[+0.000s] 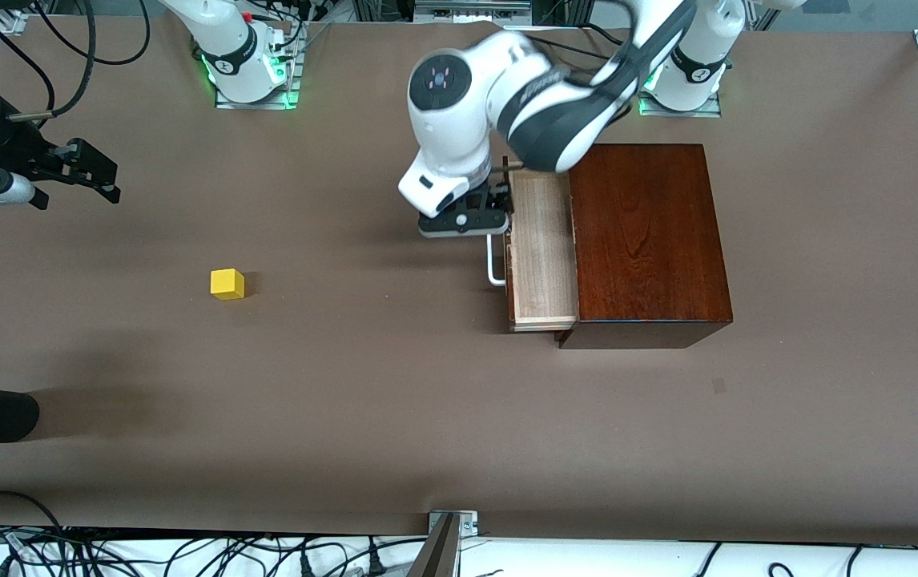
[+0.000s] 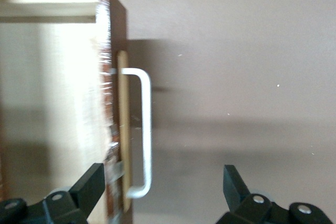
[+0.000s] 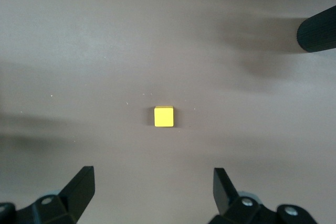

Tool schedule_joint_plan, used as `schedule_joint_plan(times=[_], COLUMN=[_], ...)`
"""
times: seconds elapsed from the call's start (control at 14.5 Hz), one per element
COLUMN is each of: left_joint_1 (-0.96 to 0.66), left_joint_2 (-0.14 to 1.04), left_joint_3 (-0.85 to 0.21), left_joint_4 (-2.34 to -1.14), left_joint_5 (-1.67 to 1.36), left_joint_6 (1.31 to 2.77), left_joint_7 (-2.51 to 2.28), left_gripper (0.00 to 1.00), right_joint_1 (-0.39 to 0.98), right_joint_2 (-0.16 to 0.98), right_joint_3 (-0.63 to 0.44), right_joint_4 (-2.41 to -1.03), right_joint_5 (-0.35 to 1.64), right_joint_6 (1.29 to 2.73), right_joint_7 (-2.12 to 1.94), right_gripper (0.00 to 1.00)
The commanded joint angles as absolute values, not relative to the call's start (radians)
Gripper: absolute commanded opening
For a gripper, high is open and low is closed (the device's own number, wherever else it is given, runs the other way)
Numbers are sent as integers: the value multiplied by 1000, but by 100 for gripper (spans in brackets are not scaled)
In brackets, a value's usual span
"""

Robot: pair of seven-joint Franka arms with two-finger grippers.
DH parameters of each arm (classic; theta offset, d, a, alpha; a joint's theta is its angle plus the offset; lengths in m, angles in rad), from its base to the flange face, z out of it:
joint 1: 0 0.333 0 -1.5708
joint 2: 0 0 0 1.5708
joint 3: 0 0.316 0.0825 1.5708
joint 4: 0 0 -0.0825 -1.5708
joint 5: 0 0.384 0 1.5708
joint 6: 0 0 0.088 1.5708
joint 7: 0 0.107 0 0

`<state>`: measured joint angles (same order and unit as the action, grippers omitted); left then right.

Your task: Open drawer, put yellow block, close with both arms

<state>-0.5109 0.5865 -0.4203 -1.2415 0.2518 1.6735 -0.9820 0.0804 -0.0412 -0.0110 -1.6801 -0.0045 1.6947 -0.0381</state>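
So from my remote seat, the drawer (image 1: 541,252) is pulled partway out of the mahogany box (image 1: 647,240), pale tray showing and nothing in it that I can see. My left tool (image 1: 465,218) sits right at the white handle (image 1: 495,260); in the left wrist view its fingers (image 2: 86,184) are spread wide, one on each side of the handle (image 2: 144,129) and drawer front, gripping nothing. The yellow block (image 1: 227,284) sits alone on the bare surface (image 1: 395,401), roughly at 9 o'clock from the drawer in the front view, well apart from it.

My right tool (image 1: 94,172) hangs up toward the right arm's end of the surface, wide open and empty, with the block (image 3: 164,116) centred ahead of it in its wrist view.

What worries me: if the left arm swings away without lifting clear, one finger could snag the handle and drag the whole box. The block is tiny too, so an off-centre pinch may just flick it away. And the drawer gap looks narrow, so a sloppy drop could land on the rim.
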Motion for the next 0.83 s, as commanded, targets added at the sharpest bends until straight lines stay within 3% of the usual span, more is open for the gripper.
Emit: schedule_joint_plan(times=[0.0,0.35,0.76], left_joint_1=[-464,-284,-238], left_joint_2=[555,411,183], left_joint_3=[-422,-400,-114], left_joint_4=[-1131,-1133,-1375], left_joint_5=[206,129,25], left_joint_6=[1513,1410,1413], left_joint_7=[-892,-536,-88], left_gripper=[100,100,100], right_joint_1=[75,75,75], right_joint_2=[-35,-35,-35], right_joint_3=[-8,-6,-5], right_joint_4=[-1658,-1654,-1654], right_joint_5=[14,15,15], right_joint_6=[1687,1686,1683], right_joint_7=[-37,-37,-35], right_gripper=[100,100,100])
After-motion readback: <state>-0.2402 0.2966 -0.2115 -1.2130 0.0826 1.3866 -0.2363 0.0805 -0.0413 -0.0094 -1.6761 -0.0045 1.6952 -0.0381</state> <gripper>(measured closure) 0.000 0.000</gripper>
